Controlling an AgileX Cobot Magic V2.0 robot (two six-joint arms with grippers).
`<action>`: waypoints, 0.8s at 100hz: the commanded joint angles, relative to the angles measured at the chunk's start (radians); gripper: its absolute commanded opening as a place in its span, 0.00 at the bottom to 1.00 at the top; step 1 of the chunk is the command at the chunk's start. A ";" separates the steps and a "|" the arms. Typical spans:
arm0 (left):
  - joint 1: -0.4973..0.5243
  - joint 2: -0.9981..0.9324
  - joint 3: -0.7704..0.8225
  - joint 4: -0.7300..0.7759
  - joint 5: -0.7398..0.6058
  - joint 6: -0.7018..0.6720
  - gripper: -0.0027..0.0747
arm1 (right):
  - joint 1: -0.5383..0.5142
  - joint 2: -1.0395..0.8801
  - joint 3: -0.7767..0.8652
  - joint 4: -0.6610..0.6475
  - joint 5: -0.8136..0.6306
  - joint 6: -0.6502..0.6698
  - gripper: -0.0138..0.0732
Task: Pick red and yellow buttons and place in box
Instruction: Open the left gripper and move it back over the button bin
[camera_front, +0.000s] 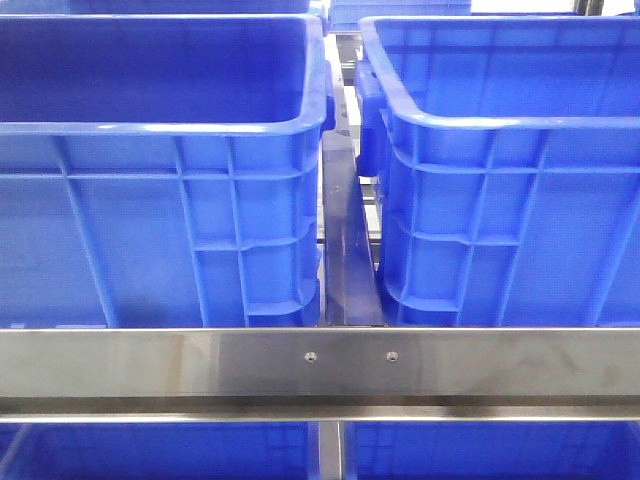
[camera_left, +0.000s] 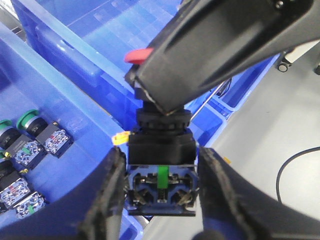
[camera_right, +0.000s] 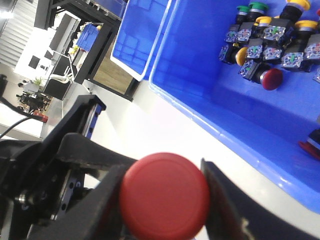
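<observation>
The red button (camera_right: 165, 196) hangs in the air between both grippers. My right gripper (camera_right: 165, 197) is shut on its round red cap. My left gripper (camera_left: 160, 186) is shut on the black and blue contact block (camera_left: 161, 175) at the button's other end, and a sliver of the red cap (camera_left: 140, 54) shows behind the right finger (camera_left: 210, 50). Yellow buttons (camera_right: 242, 54) lie with other buttons in a blue crate (camera_right: 200, 90) below. The box (camera_front: 480, 122) is the right-hand blue crate in the front view, where neither gripper shows.
A second blue crate (camera_front: 160, 128) with a darker inside stands left of the box, with a steel rail (camera_front: 320, 365) in front. Green buttons (camera_left: 27, 117) lie in a crate (camera_left: 75, 100) in the left wrist view. A loose red button (camera_right: 272, 79) lies among the yellow ones.
</observation>
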 joint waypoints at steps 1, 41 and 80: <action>-0.009 -0.024 -0.031 -0.013 -0.075 -0.001 0.13 | -0.001 -0.025 -0.033 0.066 0.004 -0.017 0.36; -0.005 -0.025 -0.031 -0.013 -0.073 -0.021 0.68 | -0.009 -0.028 -0.048 0.063 -0.026 -0.056 0.36; 0.215 -0.051 0.012 -0.013 -0.077 -0.052 0.67 | -0.133 -0.029 -0.134 -0.038 -0.055 -0.069 0.36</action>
